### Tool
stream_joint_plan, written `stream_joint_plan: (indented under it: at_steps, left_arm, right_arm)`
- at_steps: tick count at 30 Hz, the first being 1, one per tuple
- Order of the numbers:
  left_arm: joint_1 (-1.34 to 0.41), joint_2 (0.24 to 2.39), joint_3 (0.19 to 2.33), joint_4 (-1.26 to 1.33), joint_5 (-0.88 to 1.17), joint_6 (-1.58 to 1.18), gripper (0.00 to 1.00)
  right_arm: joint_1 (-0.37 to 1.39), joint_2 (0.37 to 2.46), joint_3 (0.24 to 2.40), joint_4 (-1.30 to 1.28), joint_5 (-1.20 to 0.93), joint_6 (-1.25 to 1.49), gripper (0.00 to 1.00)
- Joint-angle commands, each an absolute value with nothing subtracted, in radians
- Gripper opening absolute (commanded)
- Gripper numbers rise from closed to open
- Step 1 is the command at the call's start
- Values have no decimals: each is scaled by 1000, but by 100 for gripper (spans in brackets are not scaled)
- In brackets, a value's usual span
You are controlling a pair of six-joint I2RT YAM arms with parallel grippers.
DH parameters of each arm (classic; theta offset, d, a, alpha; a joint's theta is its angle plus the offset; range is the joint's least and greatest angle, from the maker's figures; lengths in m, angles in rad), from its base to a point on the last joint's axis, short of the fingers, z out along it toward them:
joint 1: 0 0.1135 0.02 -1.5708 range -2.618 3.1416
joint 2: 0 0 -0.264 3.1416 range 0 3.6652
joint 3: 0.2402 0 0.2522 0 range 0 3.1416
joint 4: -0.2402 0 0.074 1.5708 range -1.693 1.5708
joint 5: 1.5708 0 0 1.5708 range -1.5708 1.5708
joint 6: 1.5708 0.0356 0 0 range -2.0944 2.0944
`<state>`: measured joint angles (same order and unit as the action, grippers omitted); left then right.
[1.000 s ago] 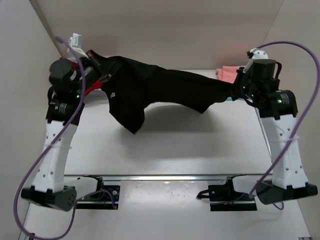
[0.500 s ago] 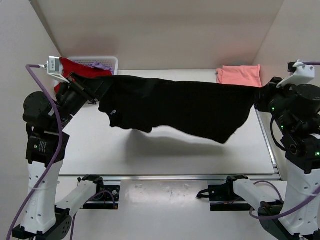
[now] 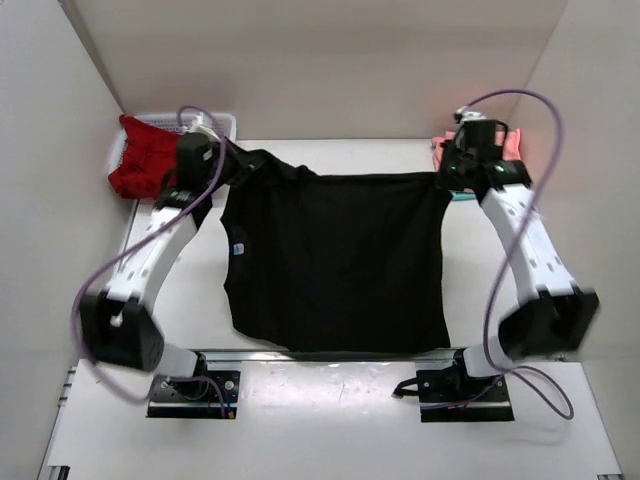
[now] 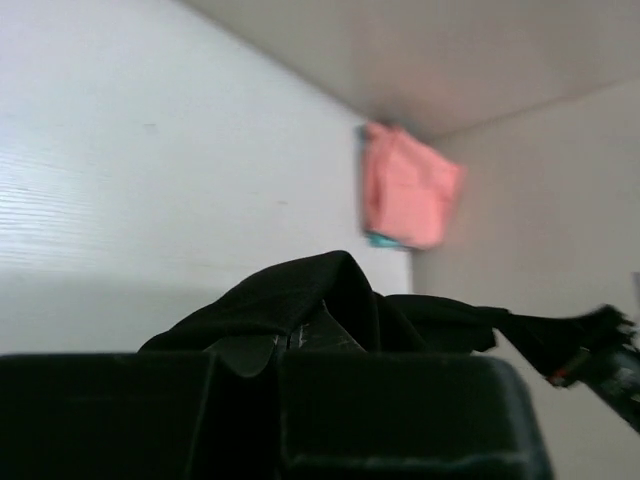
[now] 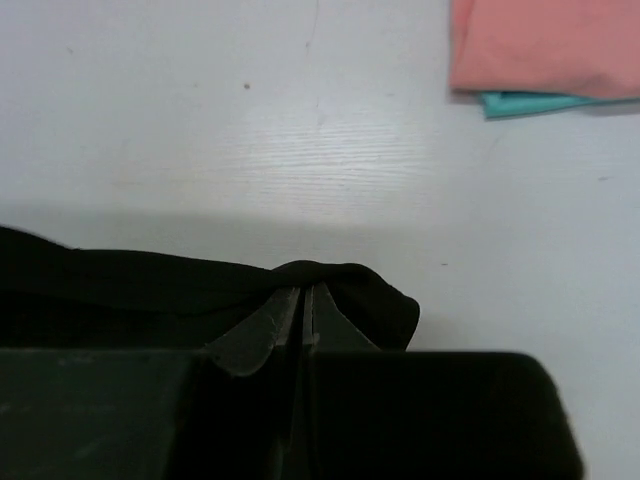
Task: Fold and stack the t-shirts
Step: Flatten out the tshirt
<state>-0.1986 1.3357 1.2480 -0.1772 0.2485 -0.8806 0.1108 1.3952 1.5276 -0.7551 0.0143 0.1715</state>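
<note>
Top external, black t-shirt [image 3: 335, 260] now lowered and spread, left gripper [image 3: 230, 159], right gripper [image 3: 446, 177] each pinching a corner

White table [image 3: 330, 158], matte, faint grain. Black t-shirt [image 3: 335, 265] spread across its middle, small light-blue label [image 3: 238, 250] toward the left, hem reaching the metal rail [image 3: 330, 357] at the near edge; its far corners are raised off the surface. Far right corner: folded salmon-pink t-shirt [image 5: 545, 45] on a teal cloth [image 5: 530, 103], only a strip showing. Far left corner: white basket [image 3: 225, 122], red t-shirt [image 3: 140, 160] spilling over its left side.
</note>
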Motion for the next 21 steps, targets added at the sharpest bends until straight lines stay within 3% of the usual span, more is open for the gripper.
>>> stream_joint_plan:
  at_steps: [1, 2, 3, 4, 5, 8, 10, 12, 14, 18, 21]
  left_arm:
    - [-190, 1535, 1291, -86, 166, -775, 0]
    - [-181, 1627, 1339, -62, 169, -752, 1]
    - [-172, 1661, 1380, -51, 176, -750, 9]
    - [-152, 1734, 1402, -25, 189, -768, 31]
    - [-146, 1768, 1420, 47, 242, -782, 31]
    - [-120, 1854, 1469, 124, 261, -828, 34]
    - [-114, 1894, 1525, 95, 261, -790, 47]
    - [-100, 1902, 1554, 65, 273, -767, 44]
    - [-89, 1835, 1487, 95, 297, -788, 40]
    - [-84, 1688, 1230, 94, 334, -825, 42]
    - [-110, 1519, 1051, -41, 298, -770, 40]
  right_arm:
    - [109, 1555, 1598, -582, -51, 173, 0]
    - [113, 1653, 1659, -565, -42, 157, 2]
    - [115, 1748, 1699, -590, -40, 158, 5]
    - [112, 1797, 1801, -600, -8, 163, 15]
    - [120, 1875, 1887, -615, -2, 163, 24]
    - [112, 2009, 2048, -666, 83, 161, 38]
    - [107, 2039, 2130, -675, 92, 163, 50]
    - [106, 2025, 2128, -681, 95, 167, 60]
    - [98, 1981, 2056, -686, 109, 158, 60]
    - [78, 1827, 1799, -687, 88, 192, 60]
    - [67, 1708, 1582, -722, 66, 230, 60]
